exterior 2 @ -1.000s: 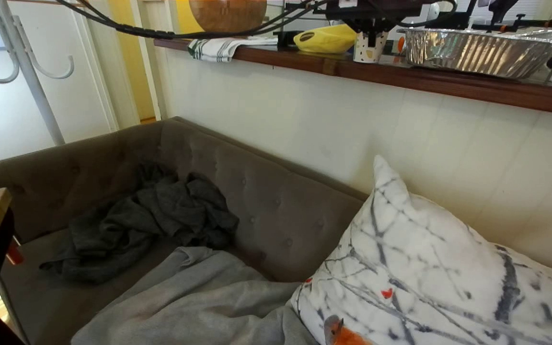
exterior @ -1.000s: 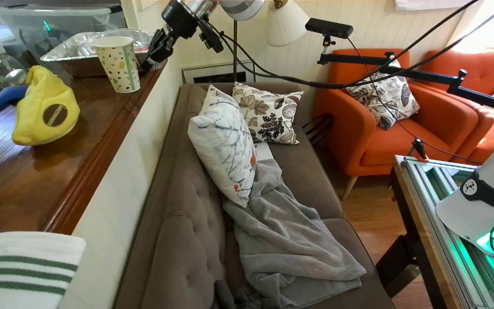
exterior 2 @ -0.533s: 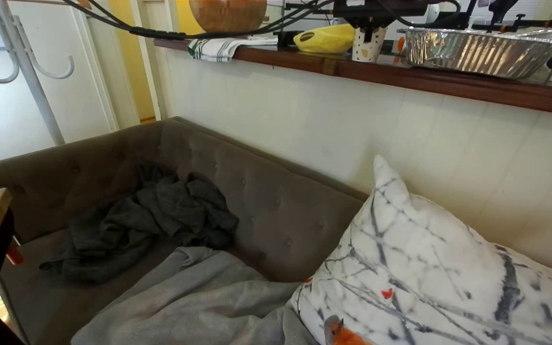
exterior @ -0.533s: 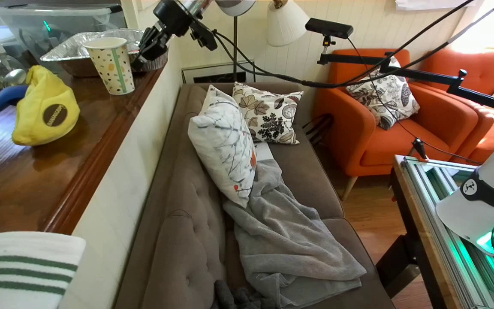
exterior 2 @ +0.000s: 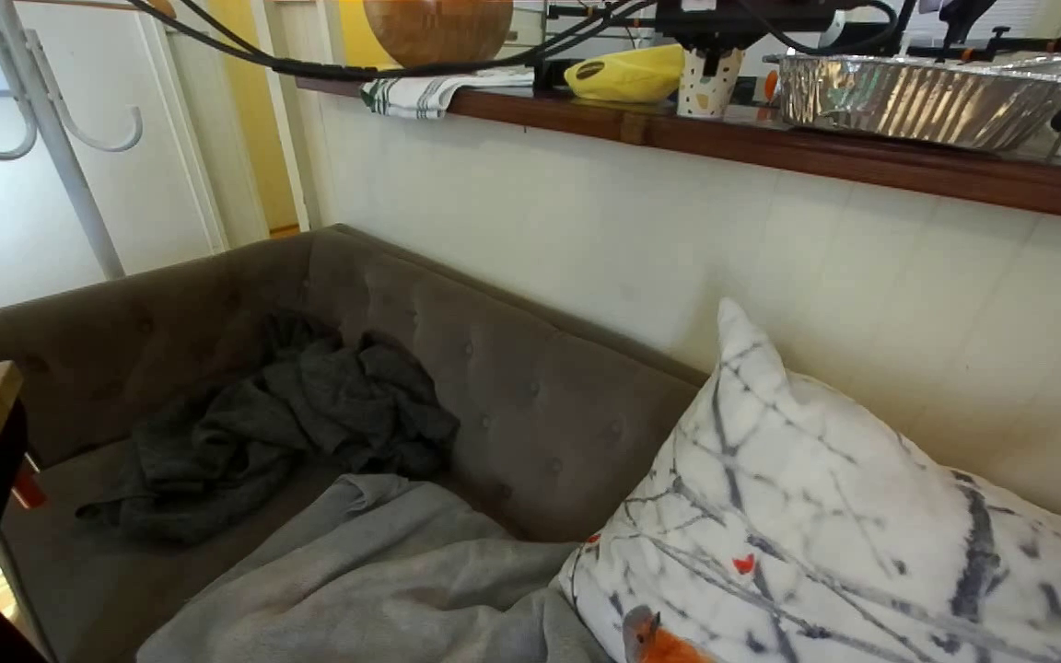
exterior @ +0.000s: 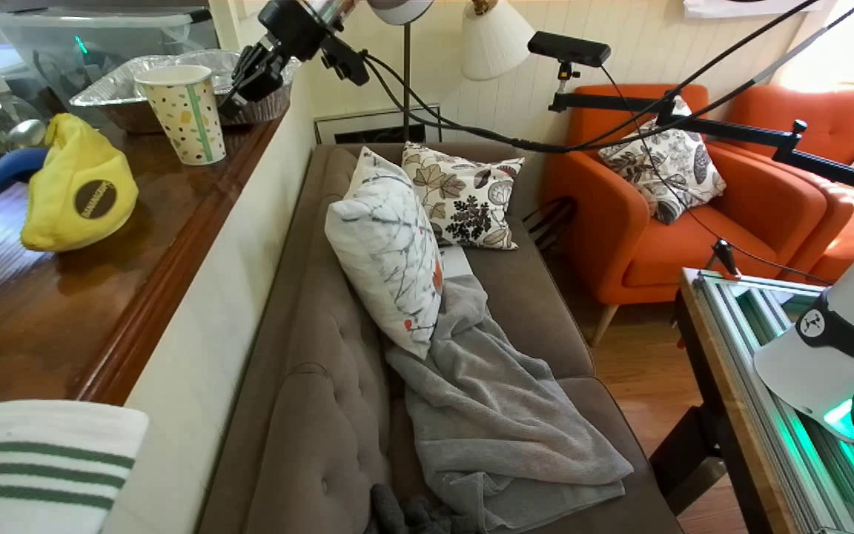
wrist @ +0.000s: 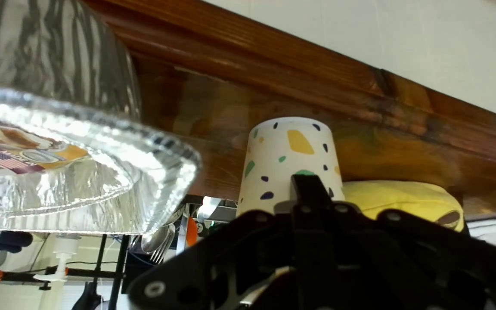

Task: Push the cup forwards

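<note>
my white base (exterior: 823, 374) and black gripper (wrist: 310, 185) with pale screws (wrist: 155, 289)
i see a black band (exterior: 846, 337) lettered "frank" round the base, green light (exterior: 853, 404) low on the base, black cables (exterior: 545, 146) above it

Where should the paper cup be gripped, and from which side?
I'd grip the cup around its middle, coming level from the sofa side: it stands upright near that counter edge, and its wall widens upward, which should resist slipping.

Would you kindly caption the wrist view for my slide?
Closed gripper before a speckled paper cup, foil tray and yellow pouch on either side.
</note>
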Available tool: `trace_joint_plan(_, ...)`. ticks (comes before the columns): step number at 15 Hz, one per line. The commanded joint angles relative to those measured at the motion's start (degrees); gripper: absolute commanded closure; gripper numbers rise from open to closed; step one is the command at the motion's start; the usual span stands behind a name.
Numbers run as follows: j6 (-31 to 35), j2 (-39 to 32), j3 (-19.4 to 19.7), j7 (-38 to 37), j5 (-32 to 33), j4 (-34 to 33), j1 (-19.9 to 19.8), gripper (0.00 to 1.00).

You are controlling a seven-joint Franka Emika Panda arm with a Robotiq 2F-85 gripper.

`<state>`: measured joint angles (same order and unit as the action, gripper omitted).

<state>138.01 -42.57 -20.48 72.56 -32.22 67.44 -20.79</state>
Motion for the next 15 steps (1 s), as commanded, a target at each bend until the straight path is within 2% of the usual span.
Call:
trace_joint_plan(1,-2.94,-3.84,0.18,1.49,-1.55,-5.98,0.96,1.0)
trace_joint_plan(15,-5.03,-10.85,0.51,0.41,-0.06,-17.03,3.7,1.0)
